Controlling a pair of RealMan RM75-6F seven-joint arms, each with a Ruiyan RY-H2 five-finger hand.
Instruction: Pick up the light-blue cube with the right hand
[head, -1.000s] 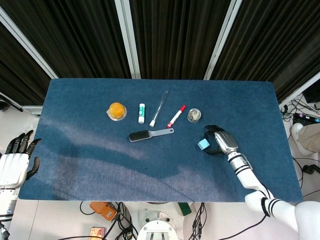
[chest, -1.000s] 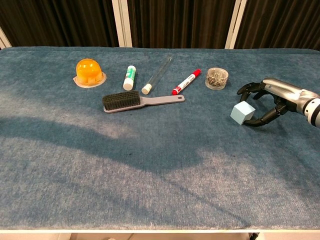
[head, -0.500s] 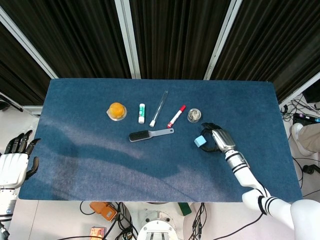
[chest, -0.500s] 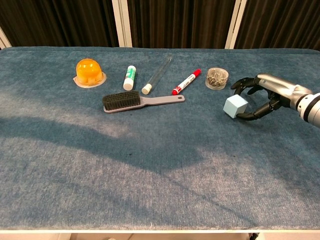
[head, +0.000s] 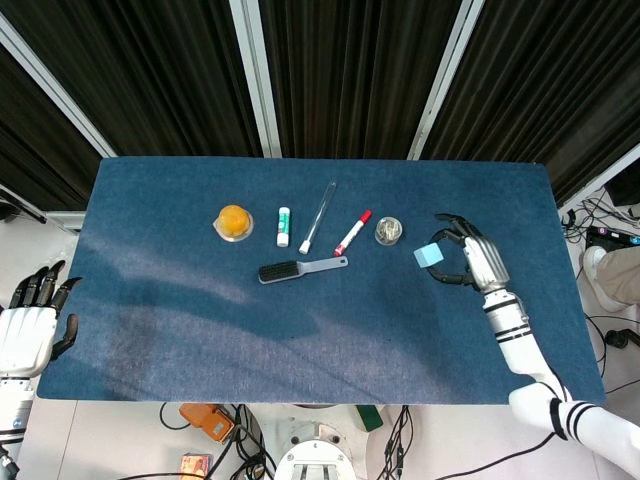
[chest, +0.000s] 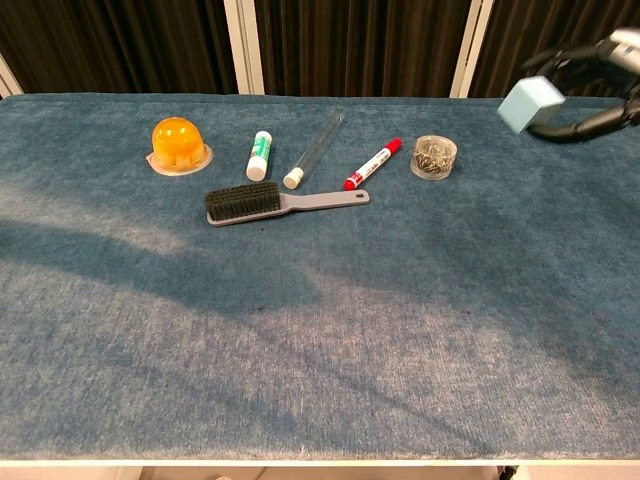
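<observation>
The light-blue cube (head: 429, 255) is off the table, held by my right hand (head: 472, 262) between the thumb and the fingers. In the chest view the cube (chest: 529, 102) sits high at the right edge with the right hand (chest: 600, 85) partly cut off behind it. My left hand (head: 30, 323) hangs open beyond the table's left edge, holding nothing; only the head view shows it.
On the blue table (head: 200, 330) lie an orange dome (head: 234, 221), a green-and-white tube (head: 283, 226), a clear tube (head: 318, 216), a red marker (head: 352, 232), a small jar of clips (head: 388, 232) and a grey brush (head: 300, 269).
My right hand has lifted the cube well up off the table and drawn it to the right. The left hand has stayed still.
</observation>
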